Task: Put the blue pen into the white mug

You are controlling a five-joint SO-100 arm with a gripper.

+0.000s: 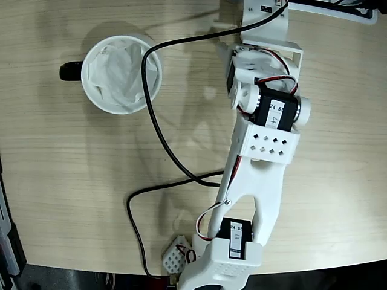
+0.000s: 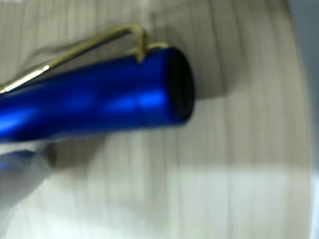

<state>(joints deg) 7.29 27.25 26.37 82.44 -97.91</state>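
While the blue pen [image 2: 99, 107] fills my wrist view above the counter [image 2: 214, 189], far from the white mug [image 1: 121, 74], I cannot tell the jaws' state, so a loose grip risks dropping it.

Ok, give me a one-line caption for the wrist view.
Close-up of the blue pen, wire clip on top, over the wood-grain table.

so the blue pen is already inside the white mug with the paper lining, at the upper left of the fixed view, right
Not quite. The white mug does sit at the upper left of the fixed view with crumpled paper inside, but no pen is in it. The wrist view shows the blue pen close to the camera, over the wooden table, not in the mug.
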